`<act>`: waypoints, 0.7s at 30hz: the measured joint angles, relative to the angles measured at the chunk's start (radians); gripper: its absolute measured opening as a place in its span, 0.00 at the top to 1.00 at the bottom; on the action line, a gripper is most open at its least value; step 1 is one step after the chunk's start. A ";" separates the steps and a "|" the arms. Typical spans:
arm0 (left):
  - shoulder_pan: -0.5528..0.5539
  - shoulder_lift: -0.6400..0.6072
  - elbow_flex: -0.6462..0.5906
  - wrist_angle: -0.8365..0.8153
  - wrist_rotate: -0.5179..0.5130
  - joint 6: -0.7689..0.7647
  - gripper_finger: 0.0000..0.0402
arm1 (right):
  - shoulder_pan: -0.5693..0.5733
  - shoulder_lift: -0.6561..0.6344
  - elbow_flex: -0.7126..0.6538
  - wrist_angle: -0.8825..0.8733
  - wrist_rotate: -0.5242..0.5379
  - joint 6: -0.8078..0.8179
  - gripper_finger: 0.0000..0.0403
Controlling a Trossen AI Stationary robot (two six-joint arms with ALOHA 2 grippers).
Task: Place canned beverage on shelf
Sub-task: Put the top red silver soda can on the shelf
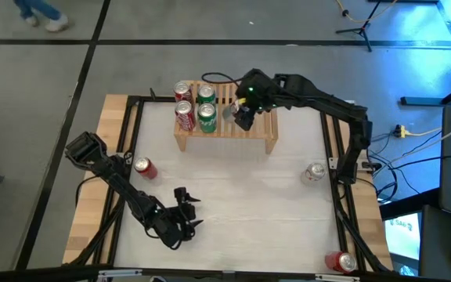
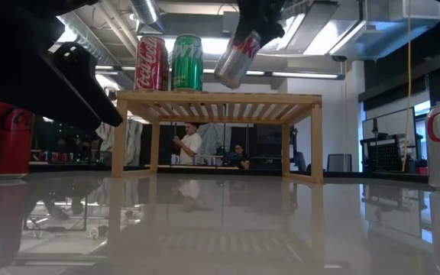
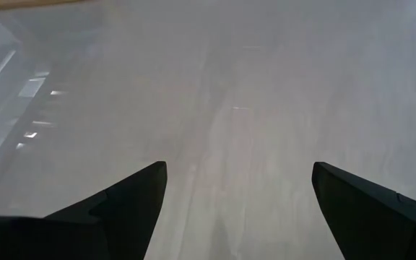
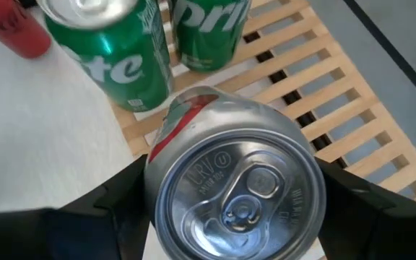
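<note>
Silver is the colour of the can (image 4: 233,184) we see clamped in the right claw (image 1: 243,116), a fingertip pressed on each side of its body, its pull-tab end facing the wrist camera. From table height that can (image 2: 237,59) hangs tilted, just above the slatted top of the shelf (image 2: 220,98) and not touching it. Right beside the claw, on the shelf's slats, stand two green cans (image 1: 206,106), and past them, farther from the claw, two red cans (image 1: 183,105) stand upright at the shelf's end. Under and beyond the claw the slats lie bare (image 4: 323,79). We find the shelf itself at the far edge of the worktop (image 1: 233,188), standing on its solid side legs. The left claw (image 1: 185,210) waits well apart from the shelf, low over the near part of the worktop, its fingers (image 3: 121,202) spread wide with nothing between them, only pale surface under it. Near the left arm a red can (image 1: 145,167) sits on the worktop; another silver can (image 1: 315,172) stands toward the right arm's base, and a further red can (image 1: 340,262) lies at the near right corner. Behind the shelf, in the room, two people (image 2: 189,145) are visible between its legs.
</note>
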 joint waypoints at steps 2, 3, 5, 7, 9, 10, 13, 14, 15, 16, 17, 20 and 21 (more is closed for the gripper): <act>-0.001 0.000 0.000 0.000 0.000 0.000 0.16 | 0.000 0.013 0.000 -0.005 0.004 -0.004 0.29; 0.000 0.000 0.000 0.000 -0.001 0.000 0.16 | 0.000 0.018 0.000 -0.008 0.013 -0.012 0.29; 0.000 0.000 0.000 0.000 -0.005 0.000 0.16 | 0.000 0.027 0.000 -0.009 0.029 -0.023 0.29; 0.000 0.000 0.000 0.000 -0.009 0.000 0.16 | -0.005 0.031 0.000 -0.011 0.029 -0.025 0.29; 0.000 0.000 0.000 0.000 -0.011 0.000 0.16 | -0.007 0.031 0.000 -0.016 0.029 -0.026 0.29; 0.000 0.000 0.000 0.000 -0.011 0.000 0.16 | -0.008 0.031 0.000 -0.014 0.029 -0.026 0.29; 0.000 0.000 0.000 0.000 -0.011 0.000 0.16 | -0.008 0.034 0.000 -0.019 0.034 -0.026 0.29; 0.000 0.000 0.000 0.000 -0.011 0.000 0.16 | -0.009 0.035 0.000 -0.022 0.034 -0.026 0.29; 0.000 0.000 0.000 0.000 -0.011 0.000 0.16 | -0.011 0.041 0.000 -0.023 0.033 -0.027 0.28; 0.000 0.000 0.000 0.000 -0.011 0.000 0.16 | -0.011 0.044 0.000 -0.022 0.029 -0.027 0.27; 0.000 0.000 0.000 0.000 -0.011 0.000 0.16 | -0.012 0.047 0.000 -0.024 0.024 -0.029 0.26; 0.000 0.000 0.000 0.000 -0.011 0.000 0.16 | -0.012 0.057 0.000 -0.011 0.014 -0.047 0.26; 0.000 0.000 0.000 0.000 -0.011 0.000 0.16 | -0.012 0.058 0.000 -0.008 0.007 -0.052 0.26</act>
